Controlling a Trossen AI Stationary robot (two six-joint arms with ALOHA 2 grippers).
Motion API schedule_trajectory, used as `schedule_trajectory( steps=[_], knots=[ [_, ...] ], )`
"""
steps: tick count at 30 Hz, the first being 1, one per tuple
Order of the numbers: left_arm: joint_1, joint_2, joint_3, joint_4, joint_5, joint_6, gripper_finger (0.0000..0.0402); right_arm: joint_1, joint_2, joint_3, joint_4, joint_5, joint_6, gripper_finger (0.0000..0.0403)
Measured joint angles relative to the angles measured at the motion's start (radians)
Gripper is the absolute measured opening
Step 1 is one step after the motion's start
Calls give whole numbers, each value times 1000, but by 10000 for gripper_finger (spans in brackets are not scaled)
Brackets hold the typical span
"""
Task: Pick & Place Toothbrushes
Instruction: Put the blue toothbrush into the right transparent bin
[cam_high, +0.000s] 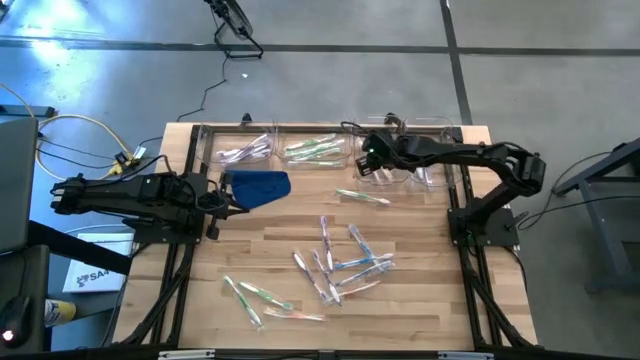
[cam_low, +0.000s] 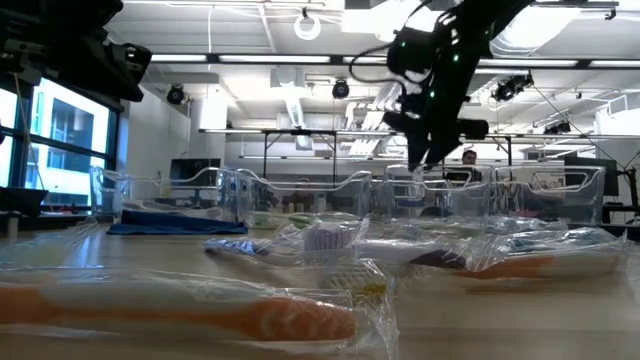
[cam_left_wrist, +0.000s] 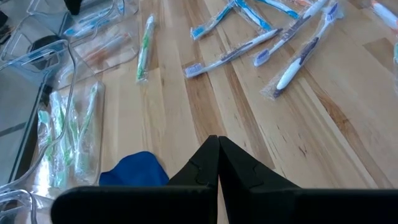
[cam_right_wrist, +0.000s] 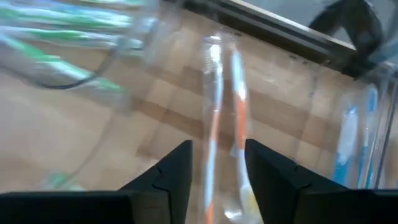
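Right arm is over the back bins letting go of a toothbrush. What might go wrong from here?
1. The wrapped orange toothbrush lies below the right gripper jaws in a clear bin; its wrapper may cling.
2. The loose toothbrushes overlap mid-table, so the next pick may lift two.
3. The left gripper, shut, waits beside the blue cloth.

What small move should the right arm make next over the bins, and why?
Probably lift the right tool straight up, away from the clear bin. Its fingers stand apart, and an orange wrapped toothbrush lies just ahead of them, seemingly released. Many toothbrushes wait mid-table. The left tool rests shut near the blue cloth.
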Motion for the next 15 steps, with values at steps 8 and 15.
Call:
schedule_trajectory(
  steps=[8,15],
  knots=[
    [0,0,0,0,0,0,1,34,-136,0,3,-63,-53,80],
    [0,0,0,-1,1,0,1,110,-212,0,-2,-65,-73,22]
  ],
)
